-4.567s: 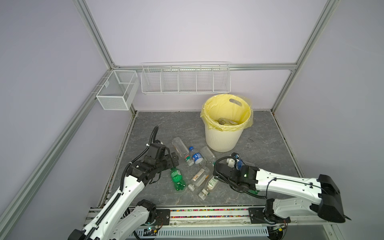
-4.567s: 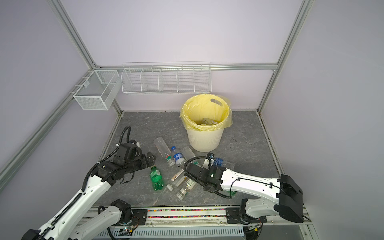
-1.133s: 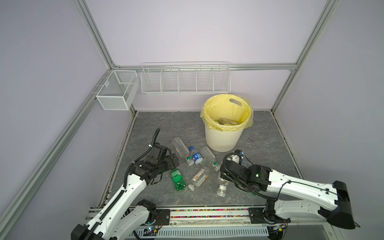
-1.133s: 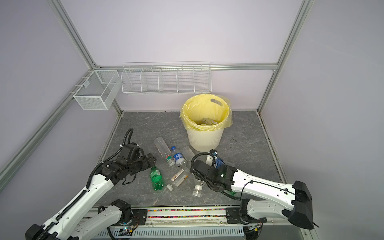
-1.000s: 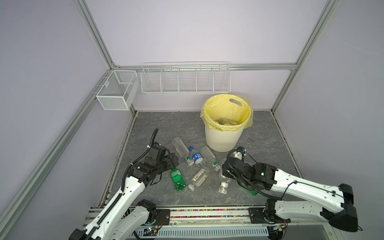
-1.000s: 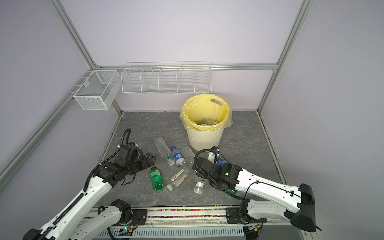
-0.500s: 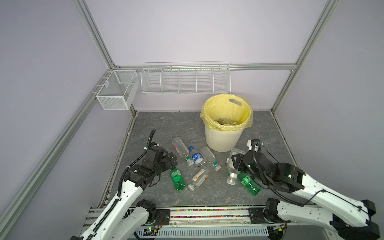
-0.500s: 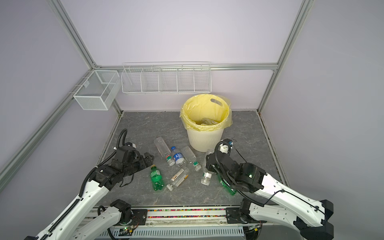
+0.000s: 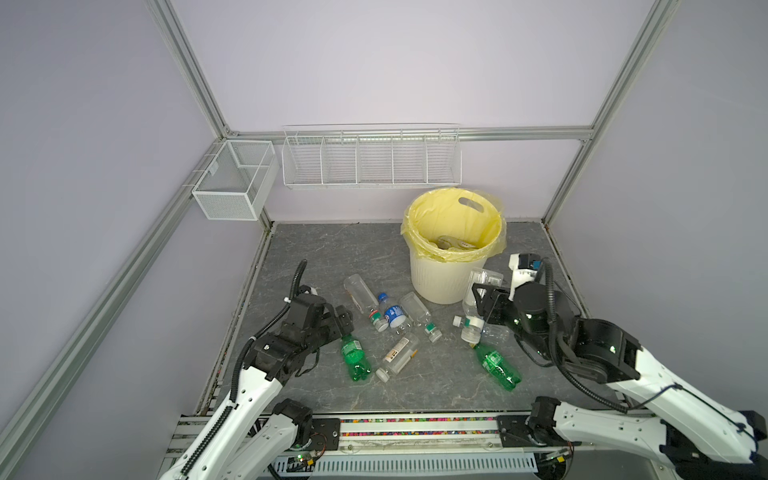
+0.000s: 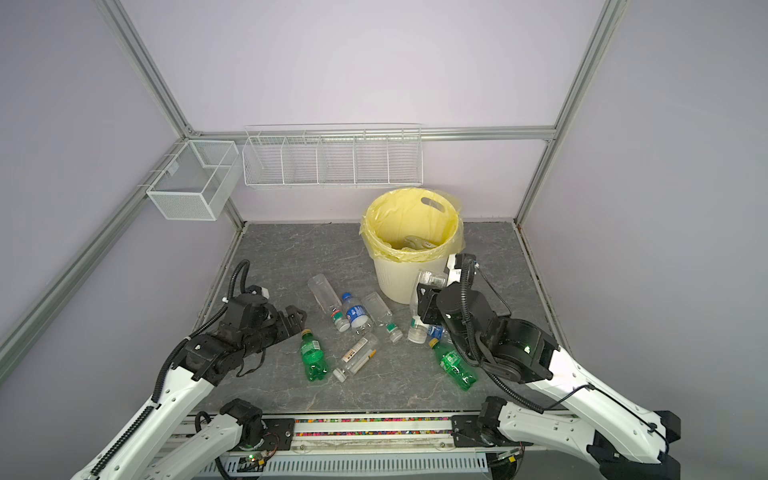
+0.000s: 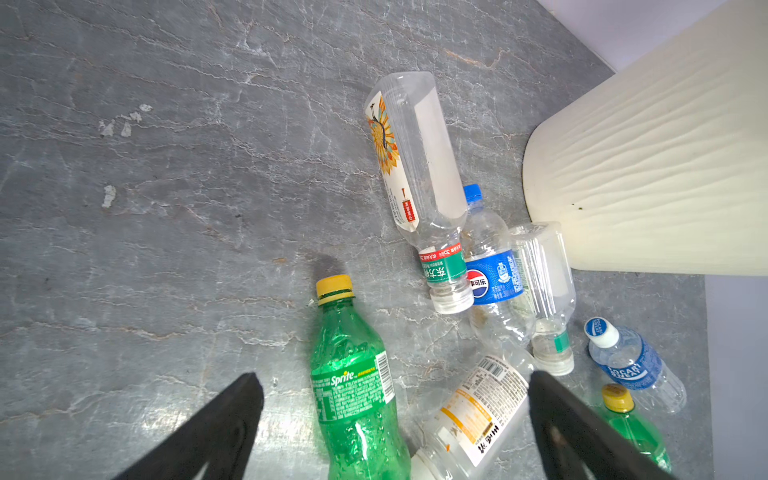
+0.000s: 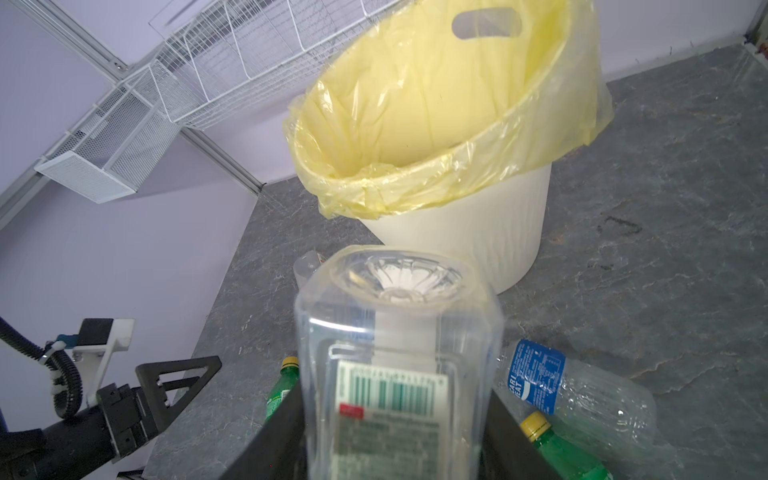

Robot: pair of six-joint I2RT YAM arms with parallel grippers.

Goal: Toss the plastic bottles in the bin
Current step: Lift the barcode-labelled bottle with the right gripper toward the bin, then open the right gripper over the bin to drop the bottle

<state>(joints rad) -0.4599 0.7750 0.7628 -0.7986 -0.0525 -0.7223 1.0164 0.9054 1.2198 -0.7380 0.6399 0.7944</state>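
Right wrist view: the right claw (image 12: 392, 436) is closed on a clear square-sided plastic bottle (image 12: 395, 365). One black finger presses each flat side. The barcode label faces the camera and the base points toward the round cream-white ribbed plastic bin (image 12: 478, 232) with its yellow bag liner. In a top view this bottle is held clear of the grey marbled tabletop (image 9: 332, 249), just beside the bin's near wall and not over its mouth (cap end lowest).

The left claw (image 11: 395, 378) stands wide open and holds nothing. It hovers over a green plastic bottle with a yellow cap (image 11: 353, 386), which lies flat on the tabletop.

Lying loose near the bin's foot:
- a long clear bottle with an orange-printed label (image 9: 361, 293);
- a clear bottle with a blue label (image 9: 392, 313), touching the long one;
- a second green bottle (image 9: 496, 368), on the right arm's side.

Crumpled bottles inside the liner (image 9: 453, 243) are visible, but their number cannot be told.
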